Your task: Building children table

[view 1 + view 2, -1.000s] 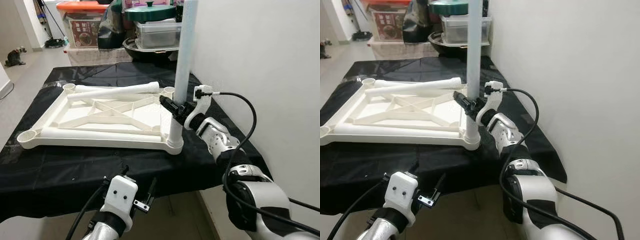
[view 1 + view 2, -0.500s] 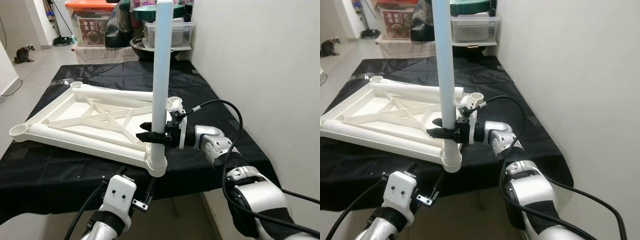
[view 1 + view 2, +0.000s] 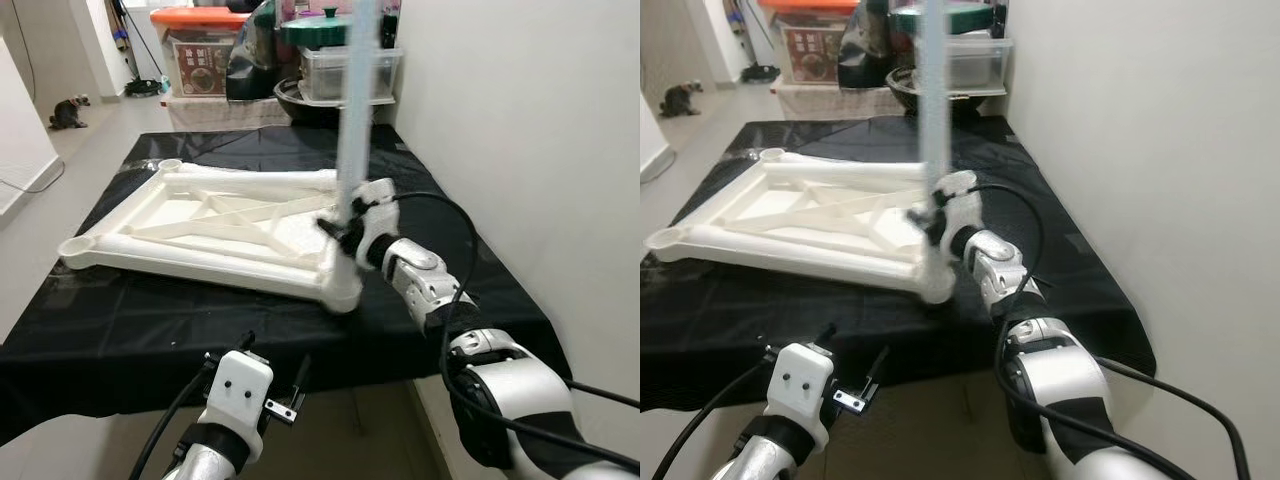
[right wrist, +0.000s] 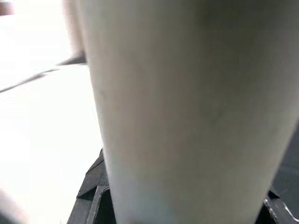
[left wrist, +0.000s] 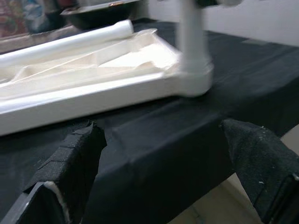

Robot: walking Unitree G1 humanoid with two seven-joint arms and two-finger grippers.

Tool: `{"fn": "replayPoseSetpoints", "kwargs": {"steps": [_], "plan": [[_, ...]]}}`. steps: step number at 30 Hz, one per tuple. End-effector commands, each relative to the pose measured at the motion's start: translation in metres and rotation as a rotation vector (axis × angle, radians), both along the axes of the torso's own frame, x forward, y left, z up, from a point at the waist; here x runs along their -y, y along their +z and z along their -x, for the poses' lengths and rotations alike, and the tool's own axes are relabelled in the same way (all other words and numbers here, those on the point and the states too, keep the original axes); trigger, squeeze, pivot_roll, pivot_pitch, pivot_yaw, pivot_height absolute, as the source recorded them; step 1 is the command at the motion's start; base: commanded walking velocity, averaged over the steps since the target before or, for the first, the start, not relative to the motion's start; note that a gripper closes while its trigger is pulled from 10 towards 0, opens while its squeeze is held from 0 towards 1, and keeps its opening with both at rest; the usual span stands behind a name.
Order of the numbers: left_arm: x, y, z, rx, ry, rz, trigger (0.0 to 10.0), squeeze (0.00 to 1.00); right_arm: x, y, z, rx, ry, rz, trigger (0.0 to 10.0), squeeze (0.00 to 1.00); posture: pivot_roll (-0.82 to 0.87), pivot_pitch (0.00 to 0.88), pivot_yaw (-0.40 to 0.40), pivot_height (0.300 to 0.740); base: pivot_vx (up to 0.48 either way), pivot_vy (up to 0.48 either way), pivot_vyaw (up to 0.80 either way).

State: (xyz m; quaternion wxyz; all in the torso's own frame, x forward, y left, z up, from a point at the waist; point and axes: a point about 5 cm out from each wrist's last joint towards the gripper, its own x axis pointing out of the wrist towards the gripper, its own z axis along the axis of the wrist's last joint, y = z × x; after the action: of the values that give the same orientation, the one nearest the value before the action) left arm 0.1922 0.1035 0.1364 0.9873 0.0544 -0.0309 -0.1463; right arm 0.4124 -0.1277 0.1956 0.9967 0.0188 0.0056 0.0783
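Since half a second ago the white tabletop frame (image 3: 215,225) has swung on the black-covered bench (image 3: 120,320), so its leg-bearing corner now sits further toward the robot's right, and the upright leg looks motion-blurred (head camera has shifted a bit too).

Far left, on the floor beyond the bench, a small cat (image 3: 68,110) sits near the doorway. Left end effector (image 3: 255,385) hangs low in front of the bench's near edge, idle, its two black fingers (image 5: 70,172) spread wide with nothing between them; the wrist view looks across the cloth at the frame's near corner.

Frame lies upside down, flat on the cloth, with a cross brace in the middle and round sockets at the corners. A loose white leg tube (image 5: 65,42) lies along its far rail.

Right of centre, the white table leg (image 3: 352,110) stands upright in the near right corner socket (image 3: 343,290). Right end effector (image 3: 340,232) is clamped around this leg just above the socket, the fingers hugging the tube on both sides (wrist view is almost all white tube).

Behind the bench: orange-lidded storage bin (image 3: 200,50), a green-lidded pot (image 3: 320,28) on a clear plastic box. White wall (image 3: 520,140) runs along the right.
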Motion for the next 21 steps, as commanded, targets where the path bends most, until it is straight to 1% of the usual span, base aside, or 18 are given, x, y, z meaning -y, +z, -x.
{"fn": "replayPoseSetpoints", "kwargs": {"steps": [1, 3, 4, 5, 6, 7, 8, 9, 11, 12, 13, 14, 15, 17, 18, 19, 20, 21], "plan": [[0.001, -0.003, 0.0, -0.012, -0.006, -0.005, 10.0, 0.0, 0.013, -0.012, 0.002, -0.058, -0.105, -0.017, 0.0, 0.0, 0.05, 0.033, -0.034, 0.74, 0.0, 0.0, 0.0], [0.002, -0.003, 0.0, -0.011, -0.01, -0.004, 10.0, 0.0, 0.019, -0.02, 0.006, -0.08, -0.304, -0.059, 0.0, 0.0, 0.05, 0.027, -0.036, 0.74, 0.0, 0.0, 0.0], [0.002, -0.003, 0.0, -0.01, -0.011, -0.003, 10.0, 0.0, 0.018, -0.024, 0.008, -0.089, -0.374, -0.066, 0.0, 0.0, 0.05, 0.027, -0.036, 0.74, 0.0, 0.0, 0.0], [0.002, -0.003, 0.0, -0.01, -0.011, -0.003, 10.0, 0.0, 0.018, -0.024, 0.008, -0.089, -0.374, -0.066, 0.0, 0.0, 0.05, 0.027, -0.036, 0.74, 0.0, 0.0, 0.0], [0.002, -0.002, -0.001, -0.009, -0.011, -0.003, 10.0, 0.0, 0.015, -0.027, 0.011, -0.091, -0.427, -0.068, 0.0, 0.0, 0.05, 0.027, -0.036, 0.74, 0.0, 0.0, 0.0], [0.002, -0.002, -0.001, -0.007, -0.008, -0.004, 10.0, 0.0, 0.002, -0.032, 0.016, -0.095, -0.449, -0.07, 0.0, 0.0, 0.05, 0.023, -0.039, 0.74, 0.0, 0.0, 0.0], [0.002, -0.002, -0.001, -0.007, -0.008, -0.004, 10.0, 0.0, 0.002, -0.032, 0.016, -0.095, -0.449, -0.07, 0.0, 0.0, 0.05, 0.023, -0.039, 0.74, 0.0, 0.0, 0.0], [0.001, -0.003, 0.0, -0.008, -0.007, -0.005, 10.0, 0.0, -0.006, -0.033, 0.017, -0.092, -0.441, -0.067, 0.0, 0.0, 0.05, 0.02, -0.039, 0.74, 0.0, 0.0, 0.0], [0.001, -0.003, 0.0, -0.008, -0.007, -0.005, 10.0, 0.0, -0.006, -0.033, 0.017, -0.092, -0.441, -0.067, 0.0, 0.0, 0.05, 0.02, -0.039, 0.74, 0.0, 0.0, 0.0], [0.001, -0.003, 0.0, -0.008, -0.007, -0.005, 10.0, 0.0, -0.013, -0.034, 0.018, -0.089, -0.42, -0.073, 7.6, 0.0, 0.05, 0.016, -0.041, 0.74, 0.0, 0.0, 0.0], [0.001, -0.003, 0.0, -0.008, -0.007, -0.005, 10.0, 0.0, -0.013, -0.034, 0.018, -0.089, -0.42, -0.073, 7.6, 0.0, 0.05, 0.016, -0.041, 0.74, 0.0, 0.0, 0.0], [0.002, -0.004, 0.0, -0.009, -0.005, -0.004, 10.0, 0.0, -0.034, -0.021, 0.018, 0.013, -0.252, -0.11, 10.0, 1.0, 0.05, 0.015, -0.04, 0.74, 0.0, 0.0, 0.0], [0.002, -0.004, 0.0, -0.009, -0.005, -0.004, 10.0, 0.0, -0.034, -0.021, 0.018, 0.013, -0.252, -0.11, 10.0, 1.0, 0.05, 0.015, -0.04, 0.74, 0.0, 0.0, 0.0], [0.002, -0.004, 0.0, -0.009, -0.005, -0.003, 10.0, 0.0, -0.044, -0.008, 0.017, 0.096, -0.12, -0.124, 10.0, 1.0, 0.04, 0.01, -0.044, 0.74, 0.0, 0.0, 0.0], [0.002, -0.004, 0.0, -0.009, -0.005, -0.003, 10.0, 0.0, -0.044, -0.008, 0.017, 0.096, -0.12, -0.124, 10.0, 1.0, 0.04, 0.01, -0.044, 0.74, 0.0, 0.0, 0.0], [0.002, -0.004, -0.001, -0.009, -0.005, -0.003, 10.0, 0.0, -0.045, 0.0, 0.016, 0.133, -0.047, -0.121, 10.0, 0.92, 0.04, 0.01, -0.044, 0.74, 0.0, 0.0, 0.0], [0.002, -0.004, -0.001, -0.008, -0.005, -0.002, 10.0, 0.0, -0.045, 0.004, 0.015, 0.154, -0.003, -0.118, 10.0, 0.92, 0.04, 0.01, -0.044, 0.74, 0.0, 0.0, 0.0], [0.002, -0.004, -0.001, -0.008, -0.005, -0.002, 10.0, 0.0, -0.045, 0.004, 0.015, 0.154, -0.003, -0.118, 10.0, 0.92, 0.04, 0.01, -0.044, 0.74, 0.0, 0.0, 0.0]]}}
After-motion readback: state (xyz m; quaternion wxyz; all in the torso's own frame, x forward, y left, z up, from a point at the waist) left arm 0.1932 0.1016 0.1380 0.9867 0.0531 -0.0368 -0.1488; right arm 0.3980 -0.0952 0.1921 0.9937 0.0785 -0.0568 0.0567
